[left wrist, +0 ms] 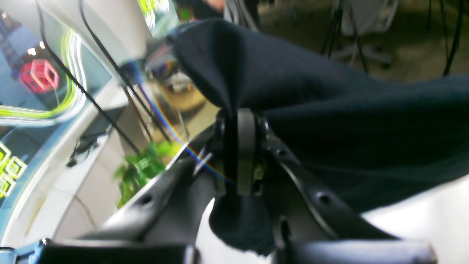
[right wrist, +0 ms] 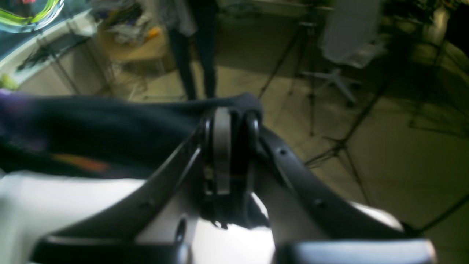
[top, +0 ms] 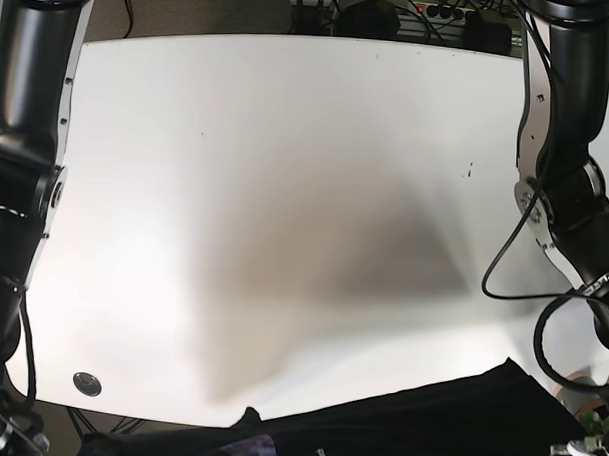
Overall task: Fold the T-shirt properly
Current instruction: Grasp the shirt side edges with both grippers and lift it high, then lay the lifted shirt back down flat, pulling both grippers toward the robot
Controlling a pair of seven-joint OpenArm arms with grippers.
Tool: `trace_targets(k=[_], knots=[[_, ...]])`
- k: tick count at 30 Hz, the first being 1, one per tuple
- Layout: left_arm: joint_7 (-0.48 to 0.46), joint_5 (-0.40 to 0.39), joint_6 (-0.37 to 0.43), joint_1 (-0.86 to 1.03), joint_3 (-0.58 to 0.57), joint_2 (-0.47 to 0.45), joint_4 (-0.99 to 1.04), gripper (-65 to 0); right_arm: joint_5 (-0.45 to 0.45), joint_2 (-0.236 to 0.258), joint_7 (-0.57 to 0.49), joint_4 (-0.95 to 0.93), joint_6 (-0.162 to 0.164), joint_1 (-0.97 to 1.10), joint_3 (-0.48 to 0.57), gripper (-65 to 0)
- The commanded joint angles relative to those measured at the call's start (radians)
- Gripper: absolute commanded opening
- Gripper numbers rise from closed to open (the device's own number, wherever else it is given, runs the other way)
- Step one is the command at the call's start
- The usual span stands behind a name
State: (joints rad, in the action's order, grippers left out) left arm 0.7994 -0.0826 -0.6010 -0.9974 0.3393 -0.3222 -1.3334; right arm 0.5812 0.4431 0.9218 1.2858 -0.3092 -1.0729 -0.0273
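dark soft t-shirt (left wrist: 329, 121), bunched folds

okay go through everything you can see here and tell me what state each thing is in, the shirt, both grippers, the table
T-shirt: lifted, stretched between both grippers, hanging over the table's near edge.
Left gripper: shut on the T-shirt, fabric bunched between its fingers.
Right gripper: shut on the T-shirt's edge.
Table: white, the T-shirt's shadow across its middle.
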Motion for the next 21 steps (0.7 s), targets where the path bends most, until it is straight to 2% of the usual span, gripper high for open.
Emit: trace_targets(k=[1, 5, 12, 16, 21], knots=[[-0.027, -0.012, 0.005, 0.021, 0.002, -0.025, -0.051, -65.0, -0.014, 0.016, -0.017, 0.036, 0.014, 0.036, -0.039, -62.1], [-0.028, -0.012, 0.003, 0.159, 0.002, -0.024, -0.125, -65.0, -0.014, 0.015, -0.017, 0.117, 0.012, 0.202, -0.098, -62.1], [-0.061, -0.013, 0.0, 0.441, 0.077, -0.001, -0.199, -65.0, -0.014, -0.054, -0.022, 0.228, 0.012, 0.515, -0.233, -62.1], [-0.1, -0.013, -0.05, 0.581, 0.12, 0.008, -0.209, -65.0, -0.014, -0.08, -0.023, 0.248, 0.012, 0.655, -0.277, -62.1], [-0.127, -0.013, -0.067, 0.737, 0.169, 0.018, -0.212, -65.0, -0.016, -0.129, -0.023, 0.294, -0.028, 0.814, -0.343, -62.1]])
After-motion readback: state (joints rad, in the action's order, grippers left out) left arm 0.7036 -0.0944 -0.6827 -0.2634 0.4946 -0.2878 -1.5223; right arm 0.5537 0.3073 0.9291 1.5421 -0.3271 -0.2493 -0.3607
